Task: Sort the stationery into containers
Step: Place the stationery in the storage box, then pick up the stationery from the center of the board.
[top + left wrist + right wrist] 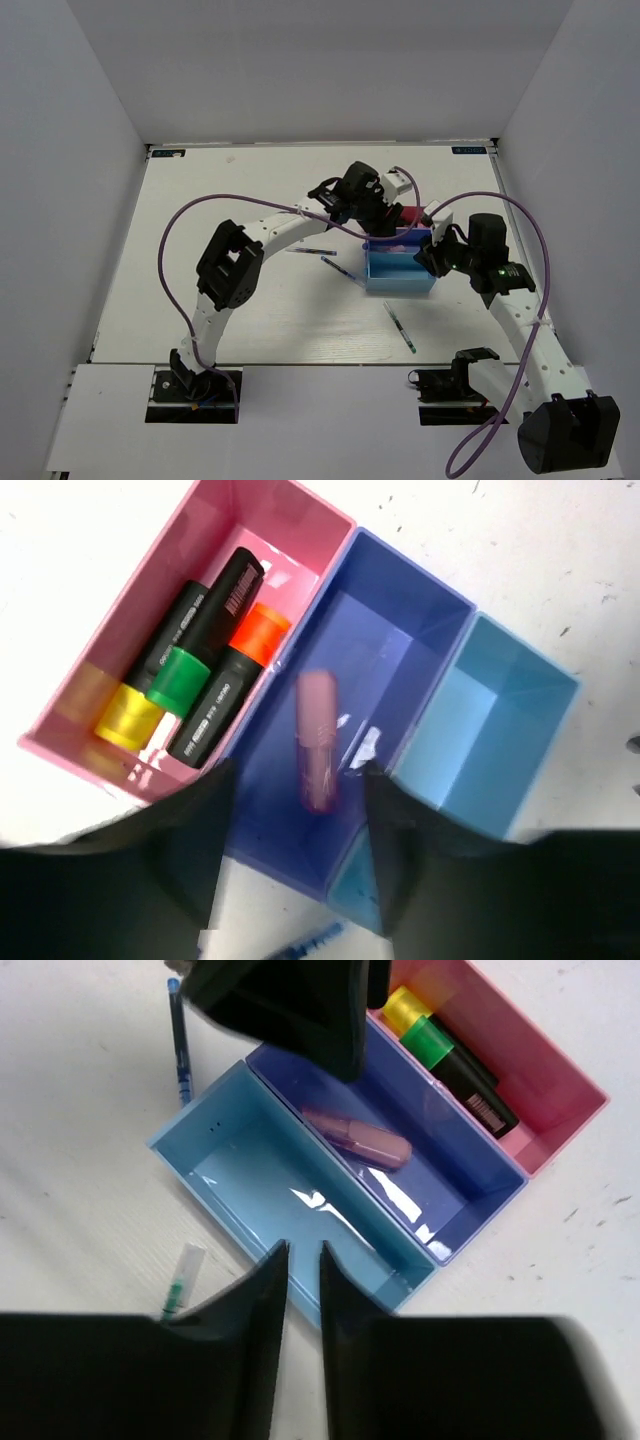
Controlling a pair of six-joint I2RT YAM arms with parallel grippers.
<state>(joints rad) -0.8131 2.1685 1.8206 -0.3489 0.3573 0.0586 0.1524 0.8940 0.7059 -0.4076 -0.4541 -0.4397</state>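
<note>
Your left gripper point(297, 780) hangs released above the pink highlighter point(358, 1138) in the purple tray point(445, 1185); your right gripper point(303, 1255) stands slightly parted, empty.

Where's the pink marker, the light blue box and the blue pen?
pink marker point(357, 1138): right wrist view, middle of its body.
light blue box point(240, 1160): right wrist view, bare floor.
blue pen point(180, 1045): right wrist view, mid shaft.

Left arm point(280, 228) and right arm point(540, 355) had white links with chunky black joint housings. A purple cable point(240, 196) looped along each. Small green light point(499, 270) was lit on right arm. Base mounts point(195, 385) were black. Left fingers point(190, 860) and right fingers point(250, 1350) were matte black wedges.
</note>
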